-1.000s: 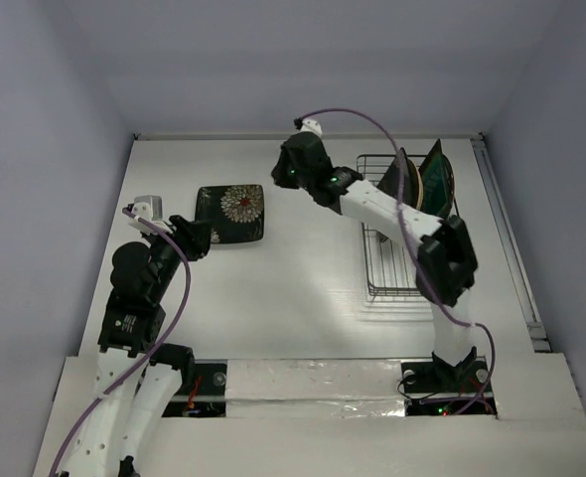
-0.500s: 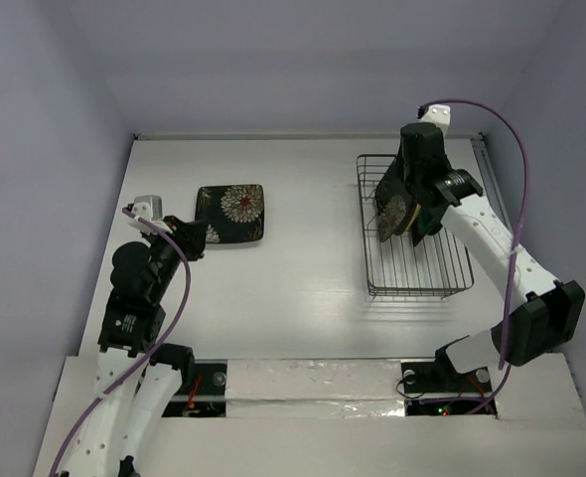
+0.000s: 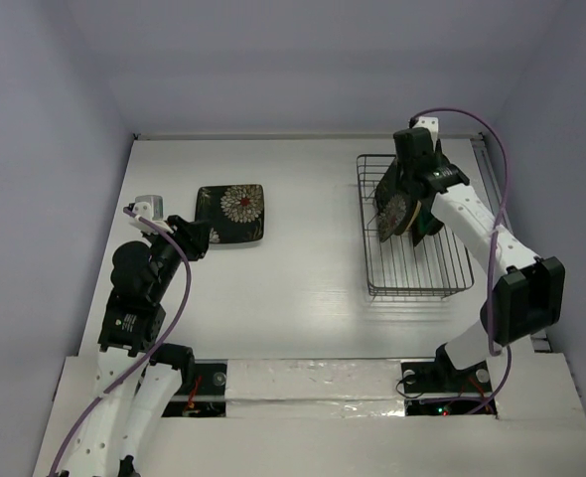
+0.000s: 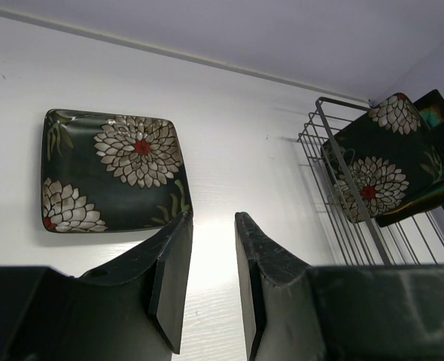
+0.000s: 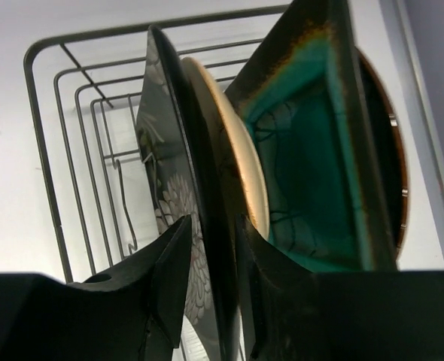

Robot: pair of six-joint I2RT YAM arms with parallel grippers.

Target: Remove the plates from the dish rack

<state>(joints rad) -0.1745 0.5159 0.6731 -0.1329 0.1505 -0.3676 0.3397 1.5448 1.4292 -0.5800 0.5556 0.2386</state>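
One black square flower plate [image 3: 231,213] lies flat on the table at the left and also shows in the left wrist view [image 4: 113,171]. My left gripper [image 3: 200,239] [image 4: 213,218] is open and empty, at that plate's near left corner. The dish rack [image 3: 422,273] [image 5: 49,165] [image 4: 336,150] stands at the right. In it a second black flower plate [image 5: 162,150] [image 3: 392,214] [image 4: 372,177] stands upright. Behind it are a cream round plate [image 5: 241,165], a dark square teal-centred plate [image 5: 312,150] and a round plate's edge [image 5: 395,165]. My right gripper [image 5: 214,219] [image 3: 408,199] is open, its jaws either side of the flower plate's rim.
The rack's near half holds only bare wires and a few upright prongs [image 5: 120,195]. A raised strip [image 3: 507,248] runs along the table's right edge, and pale walls close the back and sides. White table [image 3: 303,258] lies between the flat plate and the rack.
My right arm has swung from the table's back middle to over the rack and has come down onto the upright flower plate's rim. The left arm has not moved.
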